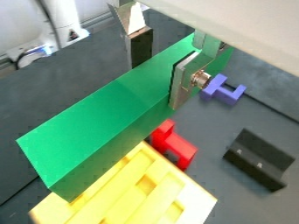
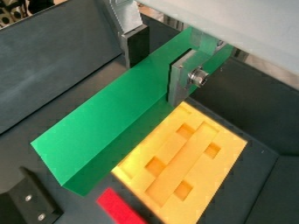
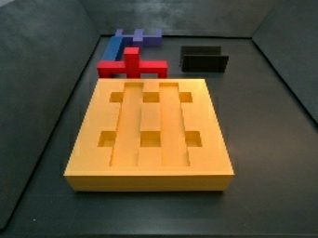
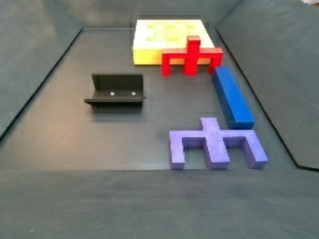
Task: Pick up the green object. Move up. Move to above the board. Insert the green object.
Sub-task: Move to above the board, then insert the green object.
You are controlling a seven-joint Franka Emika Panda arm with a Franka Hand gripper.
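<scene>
The hand is clamped on the green bar, one silver finger flat against each long face near the middle, and both wrist views show the bar carried in the air. Neither side view catches the hand or the bar, so they ride high above the counter.

So the pick-up looks done, and the lift too. In a wrist view the board lies right under the bar, yellow holes showing beneath its lower edge, so the move to above it seems finished or nearly so. What is left is the insert: I'd say the bar has to come down level into one of the lengthwise grooves, none of which holds anything yet in a side view.

Counting: one green bar, one board with six square holes, one red cross, one blue bar, one purple forked piece, one fixture.
</scene>
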